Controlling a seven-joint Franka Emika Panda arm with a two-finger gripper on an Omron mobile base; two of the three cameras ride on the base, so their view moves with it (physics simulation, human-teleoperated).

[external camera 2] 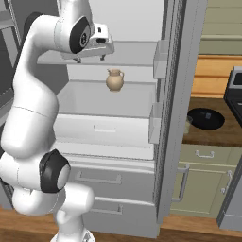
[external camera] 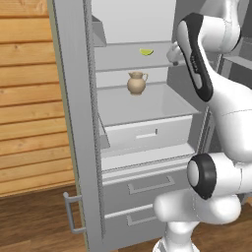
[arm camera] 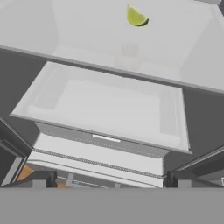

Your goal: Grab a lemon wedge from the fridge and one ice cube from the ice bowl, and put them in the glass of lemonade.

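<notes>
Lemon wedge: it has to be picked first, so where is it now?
The lemon wedge lies on an upper shelf inside the open fridge, one shelf above the tan jug; in the hand view it sits near the top.

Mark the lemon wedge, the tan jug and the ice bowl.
lemon wedge (external camera: 146,51): left base view, middle of the wedge.
tan jug (external camera: 137,84): left base view, its round belly.
ice bowl (external camera 2: 206,118): right base view, dark inside.

A tan round jug (external camera: 137,82) with a handle stands upright on the shelf just below my claw (external camera 2: 90,57), apart from it. Well off to my claw's left runs a wood-plank wall (external camera: 24,98). Low and far to its right sit beige cabinets (external camera 2: 203,175) under a brown wooden counter (external camera 2: 208,137). Wooden floor (external camera: 34,221) lies far beneath.
</notes>
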